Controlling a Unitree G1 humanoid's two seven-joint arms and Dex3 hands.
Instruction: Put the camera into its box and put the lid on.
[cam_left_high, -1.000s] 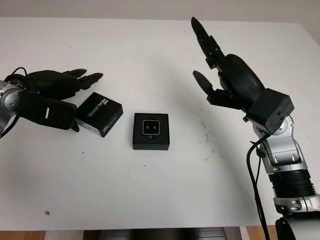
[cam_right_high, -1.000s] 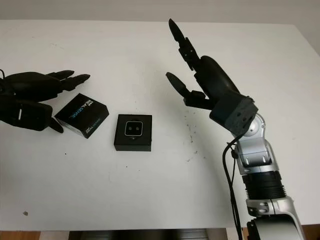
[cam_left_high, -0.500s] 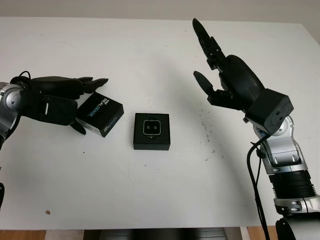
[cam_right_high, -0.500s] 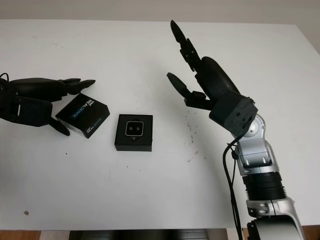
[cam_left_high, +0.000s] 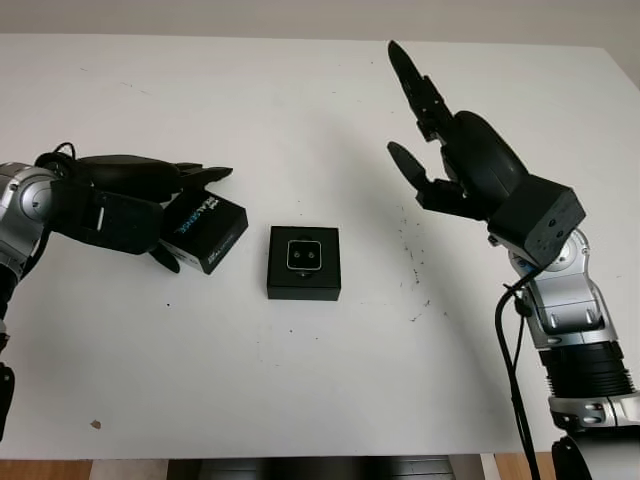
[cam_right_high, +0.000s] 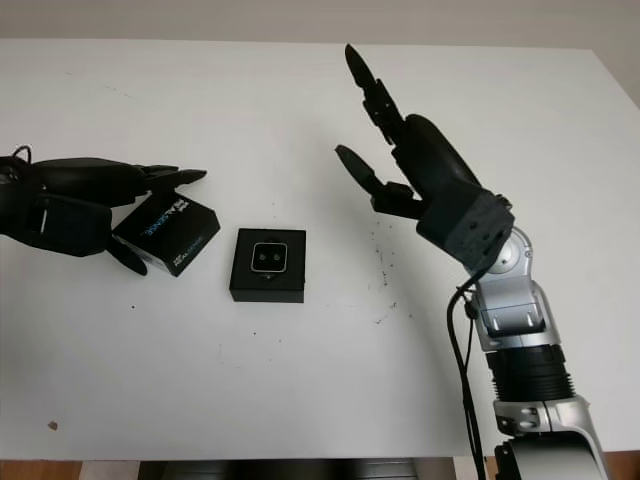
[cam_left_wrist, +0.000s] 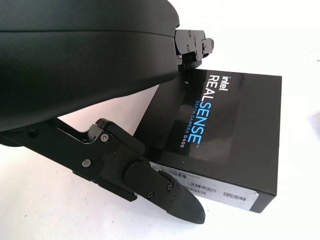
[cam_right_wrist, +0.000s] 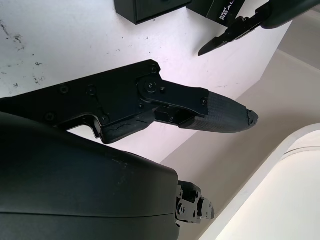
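White tabletop (cam_left_high: 300, 380) spans nearly the whole scene, with its near edge along the bottom and a broad bare stretch on the near side and at the far left. The right hand (cam_left_high: 440, 150) hangs above the table's right half, released and holding nothing, well apart from everything else. At the left, the left hand (cam_left_high: 130, 195) has its fingers (cam_left_wrist: 155, 185) open beside the black lid (cam_left_high: 205, 232), which is printed "RealSense" and tilted. Just right of the lid, apart from it, the open black box (cam_left_high: 303, 263) sits flat with the camera (cam_left_high: 303, 256) already inside.
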